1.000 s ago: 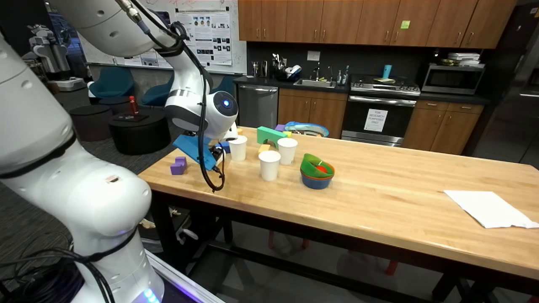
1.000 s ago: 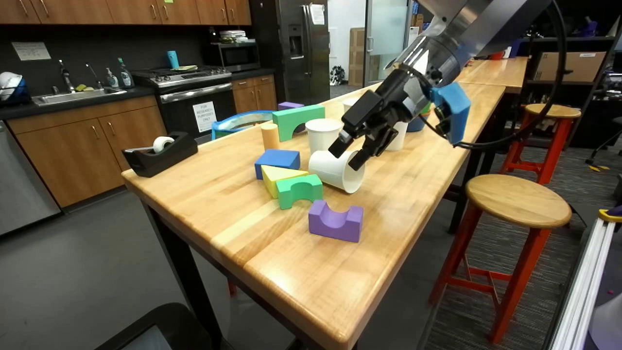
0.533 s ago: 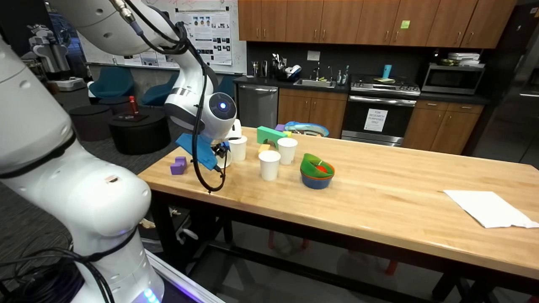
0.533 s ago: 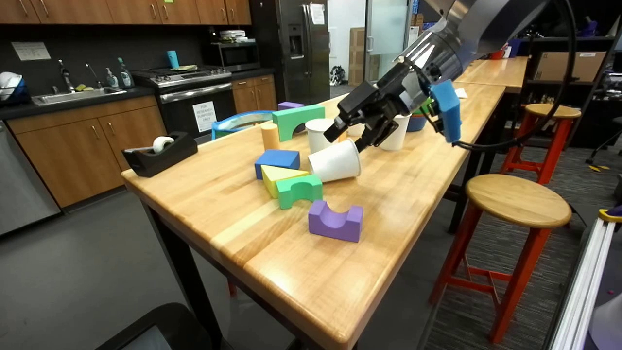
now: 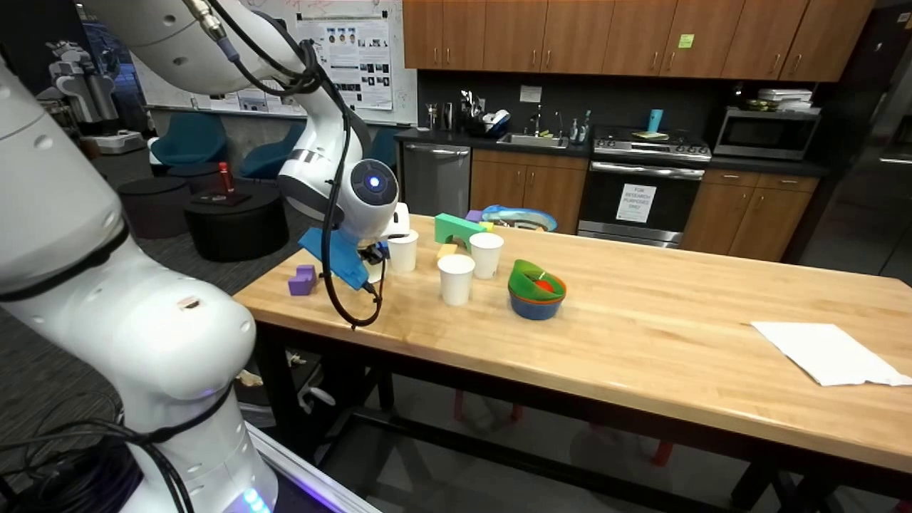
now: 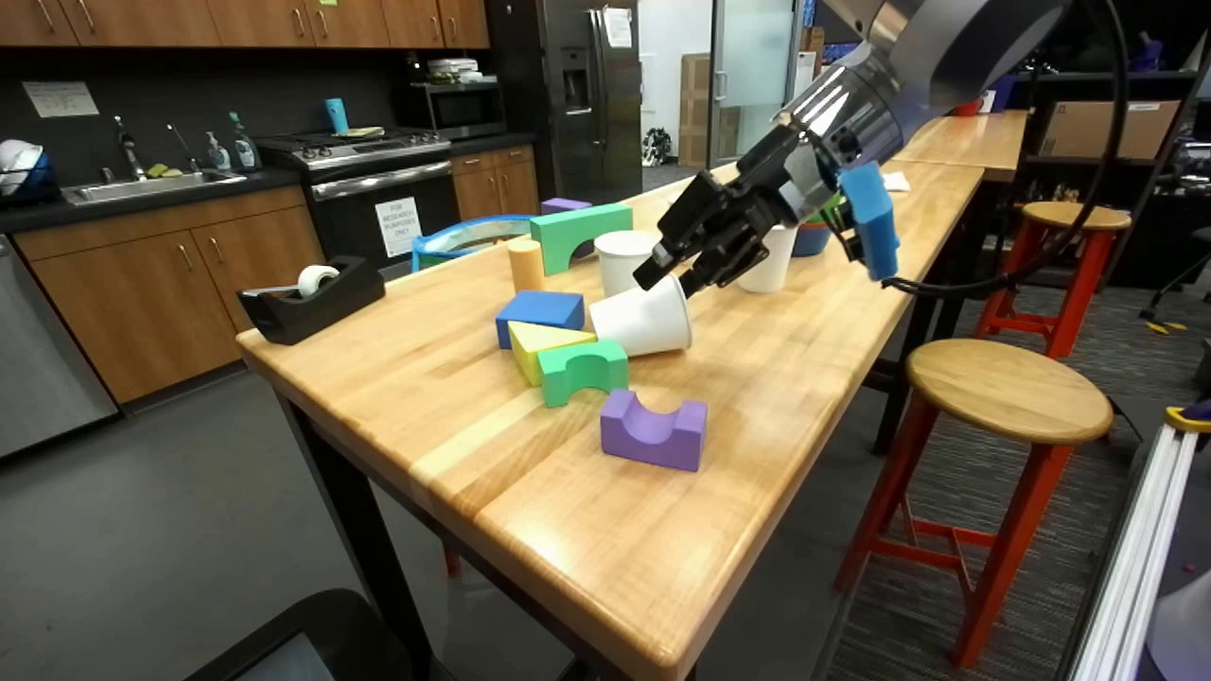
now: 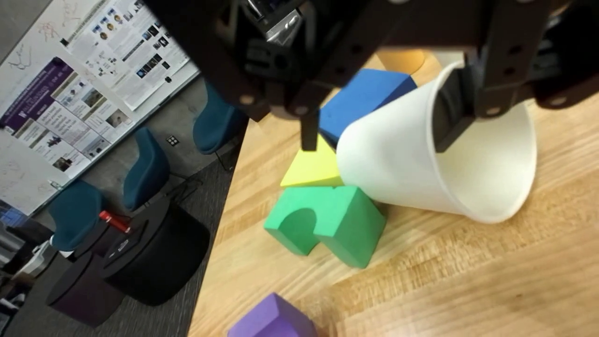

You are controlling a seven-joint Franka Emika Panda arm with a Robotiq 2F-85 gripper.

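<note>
A white paper cup (image 6: 641, 320) lies on its side on the wooden table; it also fills the middle of the wrist view (image 7: 402, 150). My gripper (image 7: 379, 135) is open above it. One finger (image 7: 451, 112) reaches into the cup's mouth at the rim; the other finger (image 7: 309, 133) is outside, past the cup's base and above the yellow block (image 7: 316, 164). In an exterior view the gripper (image 6: 674, 276) comes down slanted onto the rim. A blue block (image 7: 360, 103) and a green arch block (image 7: 327, 220) lie close to the cup.
A purple block (image 6: 653, 430) lies near the table end. Several white cups stand upright, including a near one (image 5: 456, 279). Stacked bowls (image 5: 536, 296), a large green arch (image 6: 579, 235), an orange cylinder (image 6: 526, 265) and a tape dispenser (image 6: 312, 298) are on the table.
The lying cup has turned and shifted toward the yellow and blue blocks. My gripper has moved along with it, its finger now at the cup's rim.
</note>
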